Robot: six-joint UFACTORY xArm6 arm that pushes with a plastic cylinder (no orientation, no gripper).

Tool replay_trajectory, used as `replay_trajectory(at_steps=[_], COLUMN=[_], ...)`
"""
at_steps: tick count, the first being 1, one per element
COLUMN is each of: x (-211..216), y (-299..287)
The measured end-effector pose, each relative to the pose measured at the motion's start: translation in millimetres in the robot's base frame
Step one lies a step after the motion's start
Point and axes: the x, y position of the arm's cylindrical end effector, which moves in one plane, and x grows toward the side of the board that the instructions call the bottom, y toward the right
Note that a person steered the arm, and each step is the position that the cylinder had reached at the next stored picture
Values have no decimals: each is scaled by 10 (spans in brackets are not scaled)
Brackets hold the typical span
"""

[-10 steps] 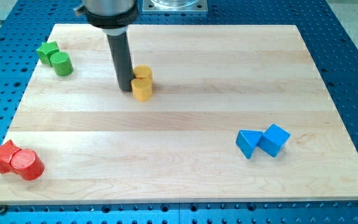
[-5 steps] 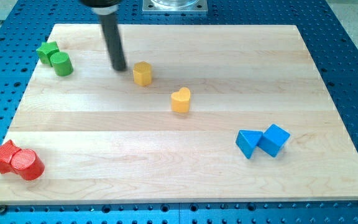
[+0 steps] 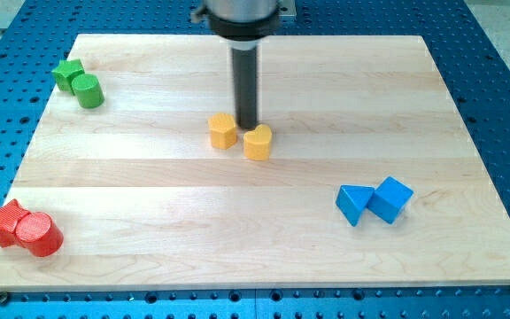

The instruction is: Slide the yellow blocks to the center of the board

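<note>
Yellow blocks, one hexagonal (image 3: 222, 131) and one heart-shaped (image 3: 257, 142), sit near the table (image 3: 326, 80) centre. My tip (image 3: 248, 126) stands just behind, between them. No jaws fitted; nothing held.

A pale wooden board (image 3: 326, 257) lies on a blue perforated tabletop (image 3: 503, 80). Near the board's top-left corner, a green star-shaped block (image 3: 67, 73) touches a green cylinder block (image 3: 88, 90) just to its lower right. At the bottom-left corner, a red star-shaped block (image 3: 7, 221) touches a red cylinder block (image 3: 40, 234). Toward the view's lower right, a blue triangular block (image 3: 354, 204) sits against a blue cube block (image 3: 390, 198).
</note>
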Motion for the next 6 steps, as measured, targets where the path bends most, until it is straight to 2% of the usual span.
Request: replay_trajectory(at_steps=[1, 2, 3, 5, 6], x=[-293, -309, -164, 24, -365], y=[-301, -928, -737, 127, -131])
